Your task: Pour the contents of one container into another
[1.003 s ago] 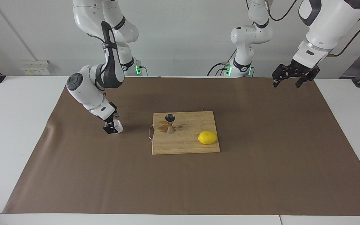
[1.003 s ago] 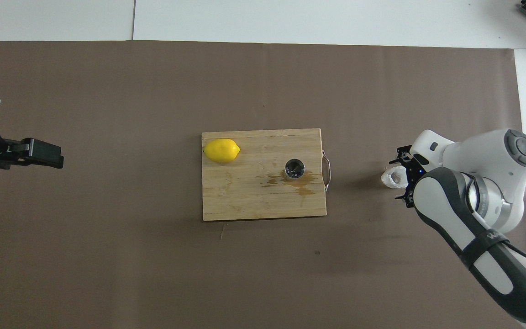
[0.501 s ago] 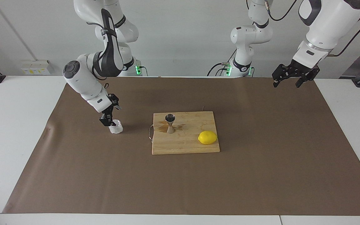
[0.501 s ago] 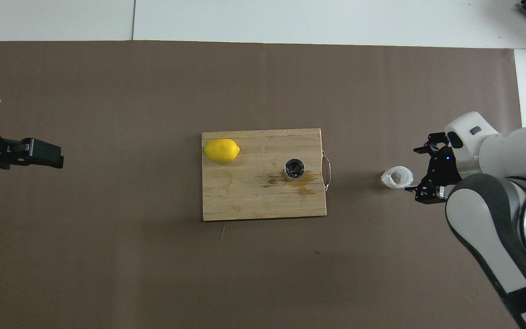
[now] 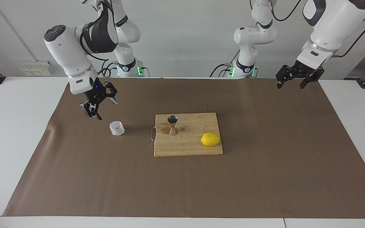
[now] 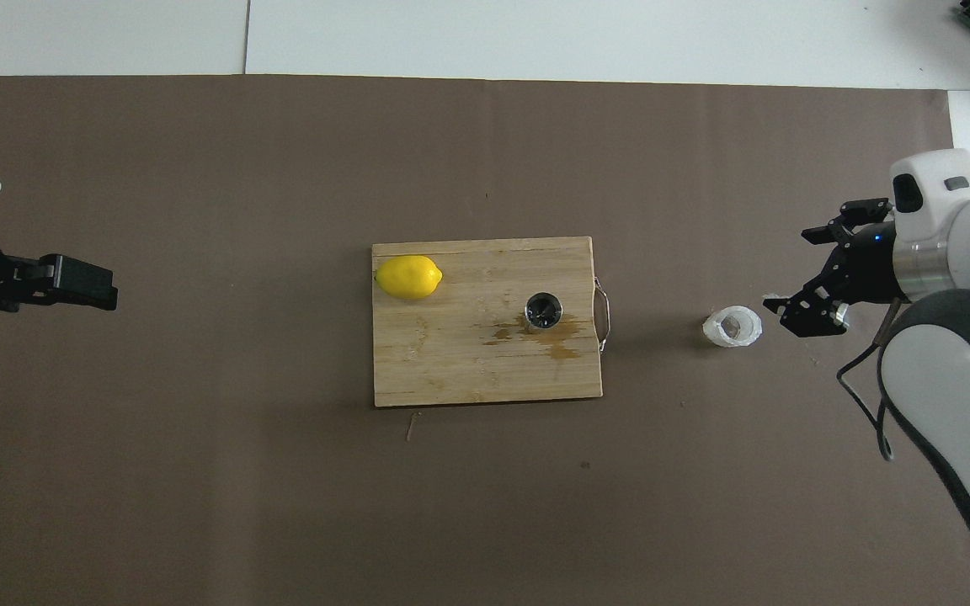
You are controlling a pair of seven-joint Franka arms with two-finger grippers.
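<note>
Black fingers of the right gripper (image 5: 98, 105) are spread wide and hold nothing, up over the brown paper (image 5: 265, 177) just beside the glass cup (image 5: 117, 128). That cup stands upright near the wooden board (image 5: 185, 148), where the steel jigger (image 5: 172, 124) stands in a wet brown stain (image 6: 556, 341). The left gripper (image 5: 293, 82) waits, open and empty. Pouring looks done; the arm likely just needs to move away.

lemon (image 5: 210, 139) on wet cutting board (image 5: 192, 148), brown mat (image 5: 265, 174)
</note>
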